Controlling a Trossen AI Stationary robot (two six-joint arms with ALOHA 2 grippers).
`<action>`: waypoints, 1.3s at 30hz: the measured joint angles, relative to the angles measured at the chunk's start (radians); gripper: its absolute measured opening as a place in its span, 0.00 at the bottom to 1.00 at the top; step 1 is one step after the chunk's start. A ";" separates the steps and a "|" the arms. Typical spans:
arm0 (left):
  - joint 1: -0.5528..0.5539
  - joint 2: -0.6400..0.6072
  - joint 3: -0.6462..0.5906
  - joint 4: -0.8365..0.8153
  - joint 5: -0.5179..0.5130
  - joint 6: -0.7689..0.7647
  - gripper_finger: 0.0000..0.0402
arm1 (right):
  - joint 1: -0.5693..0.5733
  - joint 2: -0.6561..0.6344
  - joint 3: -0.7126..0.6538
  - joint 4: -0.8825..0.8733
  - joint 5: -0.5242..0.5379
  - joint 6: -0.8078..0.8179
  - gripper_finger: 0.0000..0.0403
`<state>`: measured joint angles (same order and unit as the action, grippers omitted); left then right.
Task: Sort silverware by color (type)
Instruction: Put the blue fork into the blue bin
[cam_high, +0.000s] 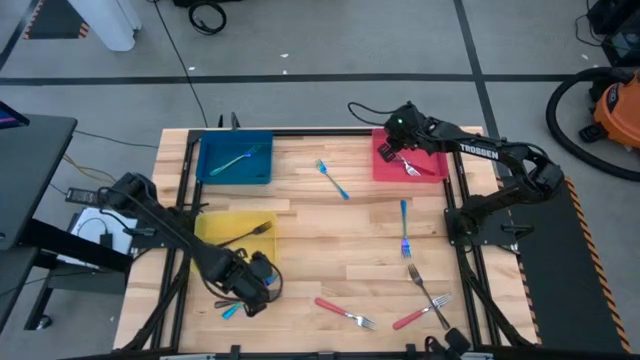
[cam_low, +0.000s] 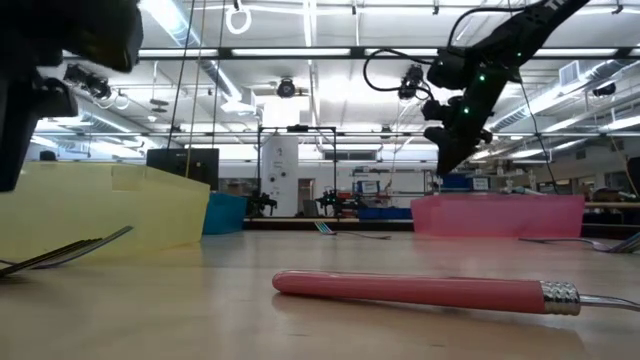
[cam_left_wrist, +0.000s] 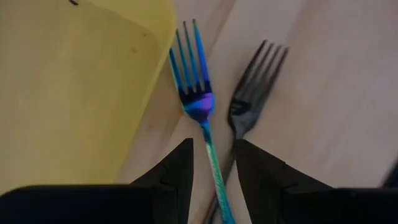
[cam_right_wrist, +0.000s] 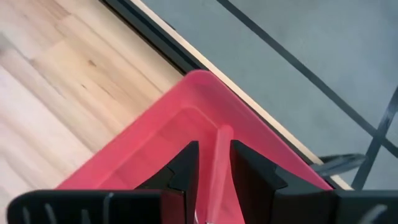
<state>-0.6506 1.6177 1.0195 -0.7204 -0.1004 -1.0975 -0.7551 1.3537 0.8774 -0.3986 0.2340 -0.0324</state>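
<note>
Wood table (cam_high: 330, 240): blue tray (cam_high: 235, 160) holds teal fork (cam_high: 232, 160); yellow tray (cam_high: 232, 232), black fork (cam_high: 250, 234).

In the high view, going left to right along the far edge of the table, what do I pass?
blue tray with a teal fork in it → loose teal fork on bare wood → red tray, with the right gripper over it and a red fork in it.

Grey floor (cam_high: 330, 40) crossed by dark tape lines; long ceiling lights (cam_low: 300, 55) brighten the workshop.
</note>
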 joint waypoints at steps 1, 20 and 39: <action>0.000 0.009 0.000 0.000 0.000 -0.003 0.30 | 0.004 0.000 0.003 0.001 0.000 -0.001 0.25; 0.002 0.100 0.000 0.055 0.051 -0.021 0.30 | 0.070 0.000 0.006 -0.025 -0.001 0.014 0.25; -0.002 0.167 0.001 0.058 0.053 -0.037 0.17 | 0.105 0.000 0.006 -0.029 -0.001 0.015 0.24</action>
<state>-0.6522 1.7846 1.0203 -0.6625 -0.0479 -1.1348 -0.6498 1.3537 0.8837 -0.4274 0.2333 -0.0170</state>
